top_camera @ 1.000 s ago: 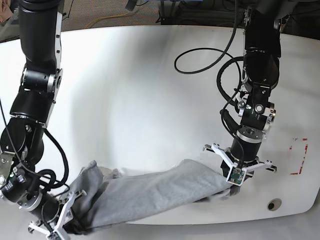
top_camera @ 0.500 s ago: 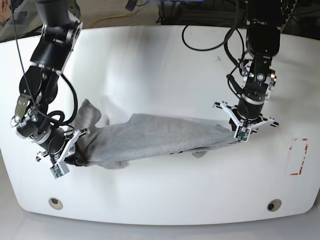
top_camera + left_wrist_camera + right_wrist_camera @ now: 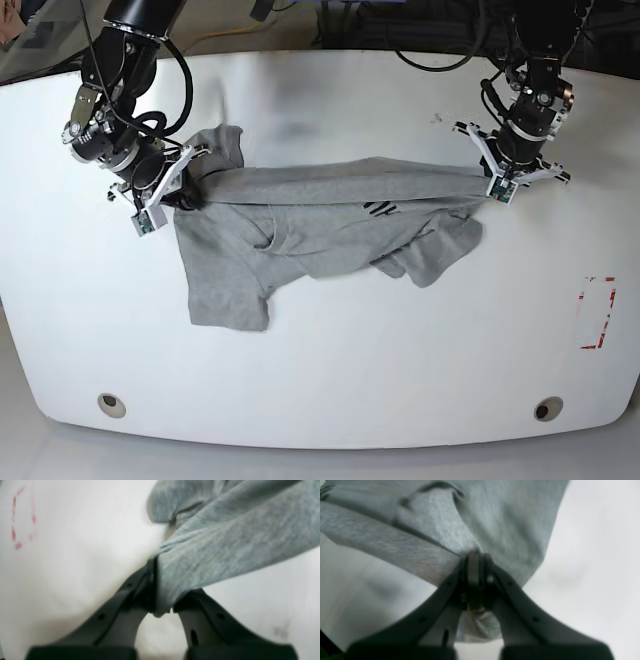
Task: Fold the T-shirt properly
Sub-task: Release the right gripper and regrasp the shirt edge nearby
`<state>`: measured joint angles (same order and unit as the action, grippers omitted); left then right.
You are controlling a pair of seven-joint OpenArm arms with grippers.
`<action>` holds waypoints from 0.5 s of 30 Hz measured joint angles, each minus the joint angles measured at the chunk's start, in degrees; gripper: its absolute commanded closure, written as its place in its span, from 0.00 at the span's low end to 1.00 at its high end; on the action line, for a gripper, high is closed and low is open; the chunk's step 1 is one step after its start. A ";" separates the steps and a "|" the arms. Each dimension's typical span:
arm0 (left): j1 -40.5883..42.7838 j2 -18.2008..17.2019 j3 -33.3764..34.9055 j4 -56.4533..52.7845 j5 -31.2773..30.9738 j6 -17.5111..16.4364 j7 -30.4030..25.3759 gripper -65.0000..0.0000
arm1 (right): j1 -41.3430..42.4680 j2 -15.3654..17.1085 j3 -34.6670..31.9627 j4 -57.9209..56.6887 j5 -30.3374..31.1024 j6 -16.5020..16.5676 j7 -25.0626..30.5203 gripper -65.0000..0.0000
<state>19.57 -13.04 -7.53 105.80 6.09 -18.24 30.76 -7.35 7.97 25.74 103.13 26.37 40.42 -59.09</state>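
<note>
I see the T-shirt (image 3: 300, 225) stretched across the far half of the table (image 3: 330, 370), pulled taut along its top edge between my two grippers. Left gripper (image 3: 487, 183) is clamped on the shirt's edge at the right side of the base view; in the left wrist view the black fingers (image 3: 140, 587) pinch a bunch of grey cloth (image 3: 225, 542). Right gripper (image 3: 183, 185) is clenched on the other end; the right wrist view shows its jaws closed tight on fabric (image 3: 482, 530). Below the taut line the rest of the shirt sags onto the table in loose folds, one sleeve (image 3: 440, 250) near the left gripper. Small black lettering (image 3: 378, 208) shows mid-shirt. Red tape mark (image 3: 598, 312) sits well apart, near the table's right edge.
</note>
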 measured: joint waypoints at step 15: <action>0.74 -0.48 -6.10 -0.31 1.05 -6.47 0.28 0.99 | -8.66 -0.26 0.20 0.20 12.09 -0.90 -1.11 0.49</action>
<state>20.32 -13.52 -13.63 105.49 7.14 -24.71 31.05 -16.01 7.70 25.93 103.33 38.46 39.53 -60.20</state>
